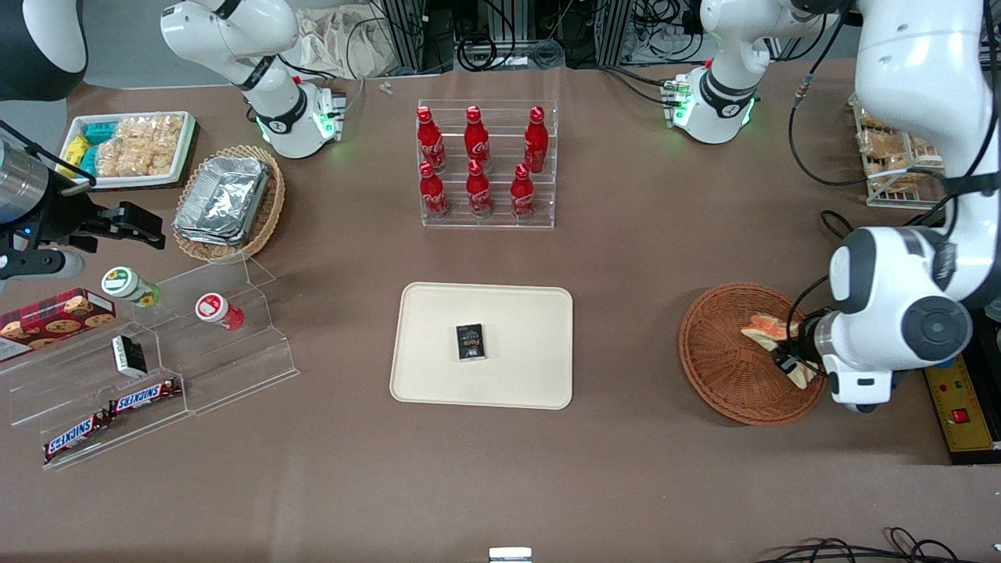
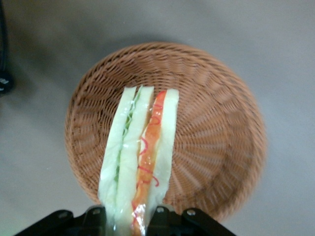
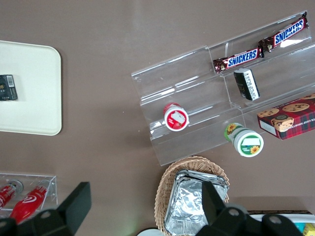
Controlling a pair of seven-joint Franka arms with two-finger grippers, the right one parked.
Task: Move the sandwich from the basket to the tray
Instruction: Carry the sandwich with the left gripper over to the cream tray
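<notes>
My left gripper [image 1: 791, 364] is shut on the sandwich [image 1: 768, 329], a wedge of pale bread with orange-red and green filling. In the left wrist view the sandwich [image 2: 140, 147] sticks out from between the black fingers [image 2: 160, 217], held above the round reddish-brown woven basket [image 2: 216, 147]. In the front view it hangs over the working arm's side of the basket [image 1: 719, 363]. The cream-beige tray [image 1: 508, 320] lies mid-table, toward the parked arm from the basket, with a small black packet [image 1: 471, 342] on it.
An acrylic rack of red cola bottles [image 1: 485, 164] stands farther from the front camera than the tray. A tan wicker basket with foil containers [image 1: 227, 203], a white snack tray [image 1: 129, 145] and a stepped acrylic shelf [image 1: 156, 352] lie toward the parked arm's end. A yellow box [image 1: 966, 407] is beside the working arm.
</notes>
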